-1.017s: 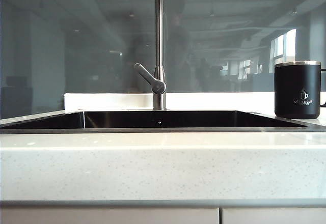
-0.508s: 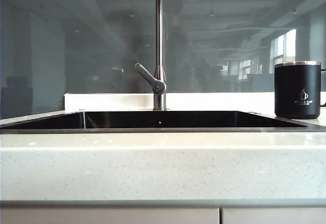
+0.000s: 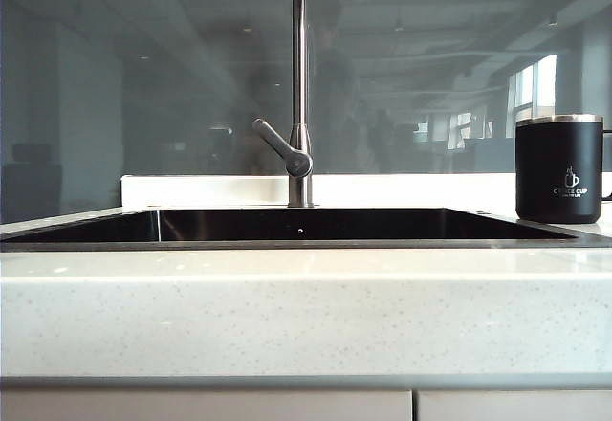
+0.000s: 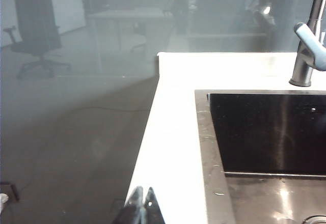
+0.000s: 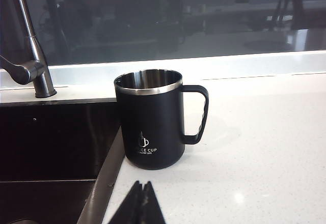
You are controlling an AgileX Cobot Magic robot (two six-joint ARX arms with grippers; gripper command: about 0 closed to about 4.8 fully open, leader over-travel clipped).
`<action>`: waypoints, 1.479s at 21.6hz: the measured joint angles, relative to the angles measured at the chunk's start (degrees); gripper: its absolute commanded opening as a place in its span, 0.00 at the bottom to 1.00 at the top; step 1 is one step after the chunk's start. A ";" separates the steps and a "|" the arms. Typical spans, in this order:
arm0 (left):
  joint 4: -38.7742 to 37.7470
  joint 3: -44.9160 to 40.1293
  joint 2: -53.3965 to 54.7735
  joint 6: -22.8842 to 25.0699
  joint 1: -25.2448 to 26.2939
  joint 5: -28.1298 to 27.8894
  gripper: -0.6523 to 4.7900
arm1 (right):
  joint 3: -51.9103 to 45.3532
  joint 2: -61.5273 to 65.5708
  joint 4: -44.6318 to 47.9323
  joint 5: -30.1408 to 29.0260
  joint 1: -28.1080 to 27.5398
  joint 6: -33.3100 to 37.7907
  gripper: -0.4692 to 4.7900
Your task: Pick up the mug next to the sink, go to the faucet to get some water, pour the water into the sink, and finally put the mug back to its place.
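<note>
Exterior view: mug (image 3: pixel 558 169) upright on tabletop (image 3: pixel 306 311) at sink's (image 3: pixel 306 225) 3 o'clock, untouched; left hand (image 4: pixel 141 203) and right hand (image 5: pixel 140 198) apart, out of view, empty, parked short of it.

Glass wall (image 3: pixel 143 77), dim office reflected in it

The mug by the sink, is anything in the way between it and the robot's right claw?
No, nothing visible blocks it. In the right wrist view the shut right gripper points at the mug across bare countertop. The mug stands upright beside the sink, handle away from it. The left gripper, also shut, is at the sink's left side.
</note>
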 measured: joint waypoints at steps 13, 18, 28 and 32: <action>0.00 0.02 0.00 -0.09 0.15 1.55 0.11 | 0.00 0.00 -0.02 0.00 0.00 0.00 0.08; 0.00 0.02 0.02 -0.09 0.15 1.79 0.11 | 0.00 0.00 -0.15 0.00 0.00 0.00 0.08; 0.00 0.02 0.02 -0.09 0.15 1.95 0.11 | 0.00 0.00 -0.17 0.00 0.00 0.00 0.08; 0.00 0.02 0.02 -0.09 0.15 1.95 0.11 | 0.00 0.00 -0.17 0.00 0.00 0.00 0.08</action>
